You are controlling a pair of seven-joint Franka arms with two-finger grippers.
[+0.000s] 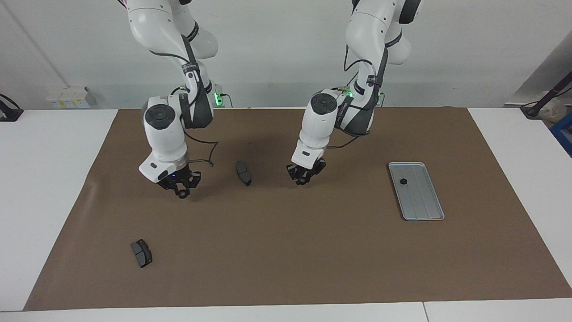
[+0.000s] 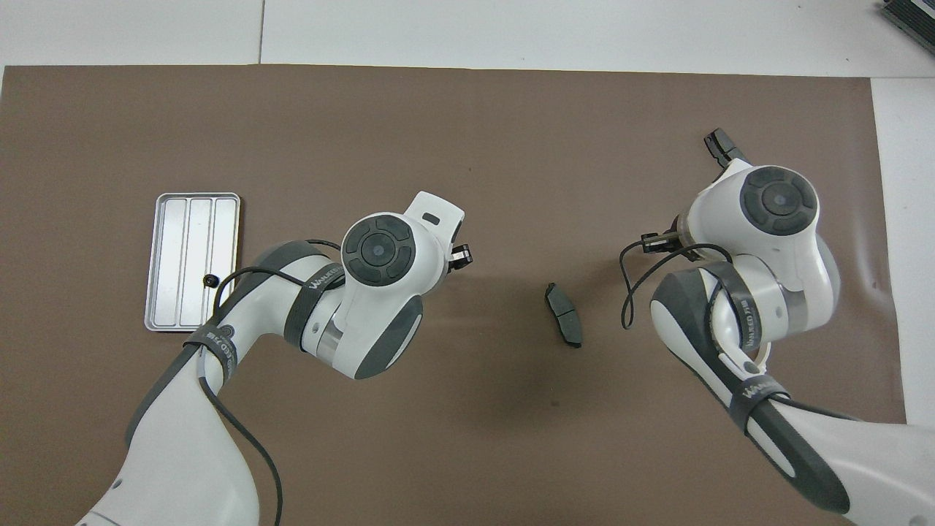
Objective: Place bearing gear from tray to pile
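A small dark bearing gear (image 1: 403,181) (image 2: 210,280) lies on the ridged silver tray (image 1: 424,203) (image 2: 190,219) toward the left arm's end of the table. My right gripper (image 1: 181,193) hangs low over the mat by the pile, shut on a small dark round bearing gear. The pile's two dark brake pads (image 1: 243,173) (image 1: 141,253) (image 2: 564,314) (image 2: 719,145) lie apart. The right arm covers the white bracket, except a sliver (image 2: 764,356) in the overhead view. My left gripper (image 1: 304,181) (image 2: 462,256) hovers over the middle of the mat, between the tray and the nearer pad.
A brown mat (image 1: 286,250) covers most of the white table (image 1: 49,179). A small white box (image 1: 67,96) sits at the table's robot-side edge, toward the right arm's end. A dark object (image 2: 909,18) shows at the overhead view's corner.
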